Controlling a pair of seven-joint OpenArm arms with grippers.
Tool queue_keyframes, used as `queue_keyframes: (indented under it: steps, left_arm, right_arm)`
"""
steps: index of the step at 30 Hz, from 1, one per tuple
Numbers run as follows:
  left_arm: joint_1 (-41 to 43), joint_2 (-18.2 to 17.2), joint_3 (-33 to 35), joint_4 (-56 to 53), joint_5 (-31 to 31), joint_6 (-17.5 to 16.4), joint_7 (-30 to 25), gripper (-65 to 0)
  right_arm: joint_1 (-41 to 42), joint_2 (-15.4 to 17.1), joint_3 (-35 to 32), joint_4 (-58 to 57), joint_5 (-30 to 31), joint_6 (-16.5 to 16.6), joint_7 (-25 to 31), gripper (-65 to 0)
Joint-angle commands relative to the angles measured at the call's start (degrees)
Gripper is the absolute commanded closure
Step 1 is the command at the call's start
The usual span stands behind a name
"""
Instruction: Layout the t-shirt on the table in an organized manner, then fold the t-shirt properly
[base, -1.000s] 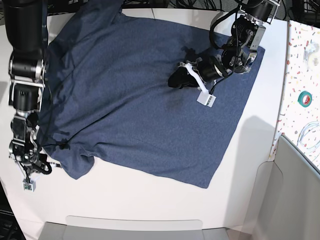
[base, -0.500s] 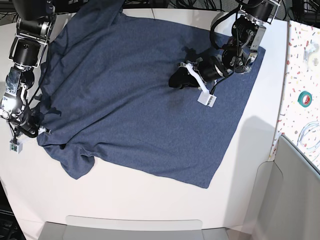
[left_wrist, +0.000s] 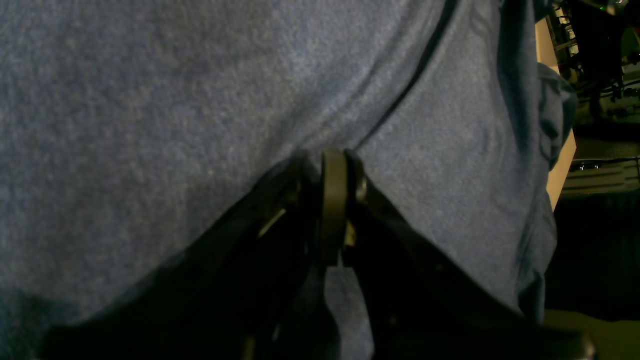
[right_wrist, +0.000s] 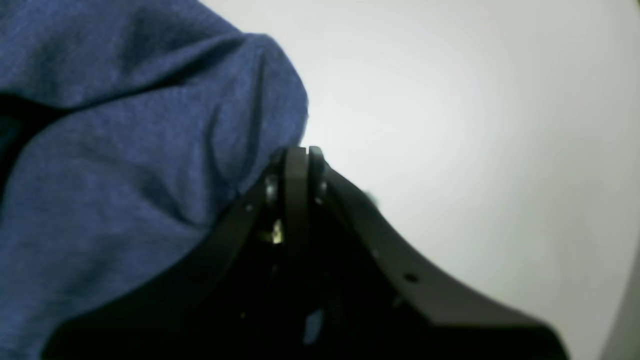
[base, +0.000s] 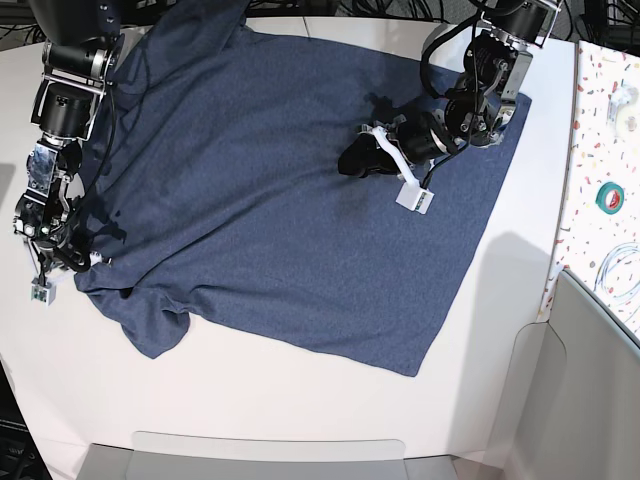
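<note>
The dark navy t-shirt (base: 260, 200) lies spread on the white table (base: 250, 400), plain side up, with one sleeve bunched at the front left. My left gripper (base: 352, 160) is at the shirt's right middle. In the left wrist view it (left_wrist: 334, 155) is shut on a pinched ridge of the t-shirt (left_wrist: 200, 100), and a crease runs away from its tips. My right gripper (base: 80, 262) sits at the shirt's left edge. In the right wrist view it (right_wrist: 300, 150) is shut, its tips against the edge of the cloth (right_wrist: 125, 150) over bare table (right_wrist: 450, 125). No pinched cloth shows there.
A narrow speckled surface (base: 600, 120) runs along the right side, with a green tape roll (base: 607, 195) and thin cables (base: 620, 270) on it. A grey panel (base: 590, 380) stands at the front right. A grey ledge (base: 270, 455) lines the table's front edge.
My right arm has swung from the front left corner back along the shirt's left edge, and is still moving near the sleeve. The left arm and its pinch have stayed still.
</note>
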Motion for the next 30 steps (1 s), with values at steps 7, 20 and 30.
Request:
queue_keyframes:
  steps: [7, 20, 30]
  left_arm:
    - [1.9, -1.1, 0.4, -2.1, 6.1, 5.7, 7.3, -5.0]
    - [1.6, -1.1, 0.3, -2.1, 6.1, 5.7, 7.3, -5.0]
    - [1.9, -1.2, 0.3, -2.1, 6.1, 5.7, 7.3, -5.0]
  right_arm:
    - [2.7, 0.7, 0.1, 6.6, 0.1, 0.0, 0.2, 0.0]
    - [3.1, -3.1, -0.1, -8.6, -0.1, 0.3, 5.1, 0.0]
    - [9.0, 1.0, -4.5, -15.9, -12.3, 0.3, 8.1, 0.0]
